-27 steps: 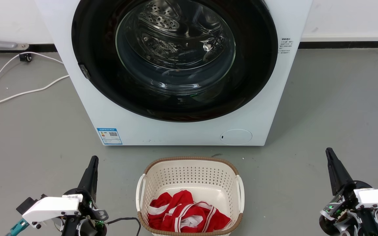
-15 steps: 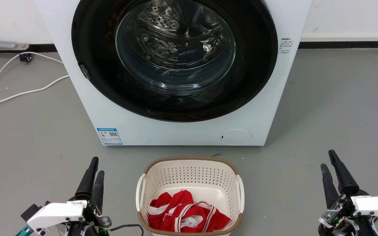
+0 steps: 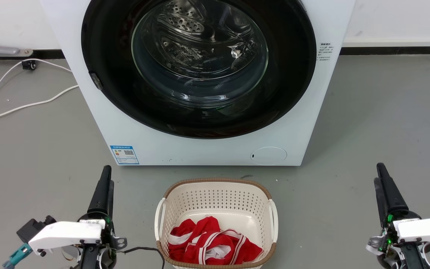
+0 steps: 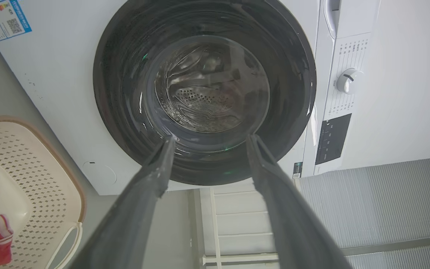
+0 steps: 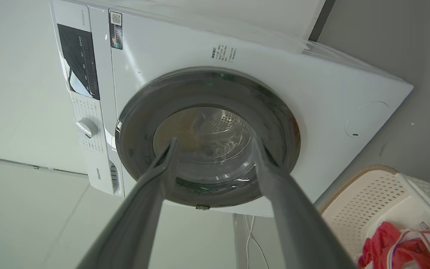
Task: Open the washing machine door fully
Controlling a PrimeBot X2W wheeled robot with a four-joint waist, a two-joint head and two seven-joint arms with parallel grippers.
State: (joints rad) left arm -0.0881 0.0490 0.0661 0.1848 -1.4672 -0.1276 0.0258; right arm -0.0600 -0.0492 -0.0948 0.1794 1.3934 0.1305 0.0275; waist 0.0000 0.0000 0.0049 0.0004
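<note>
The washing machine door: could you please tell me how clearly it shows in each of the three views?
Head view: the washing machine door is sharp, with bright reflections on its glass. Left wrist view: also crisp, thin glare along its rim. Right wrist view: fairly clear, a little washed-out grey, with the right claw in front.

washing machine door [image 3: 199,67] top: cut by head view edge | blue sticker [image 3: 124,154] print: illegible

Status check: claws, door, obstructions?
Left claw and right claw open, empty, short of the machine. Washing machine door shut, untouched. Laundry basket with red clothes on floor in front, between claws.
</note>
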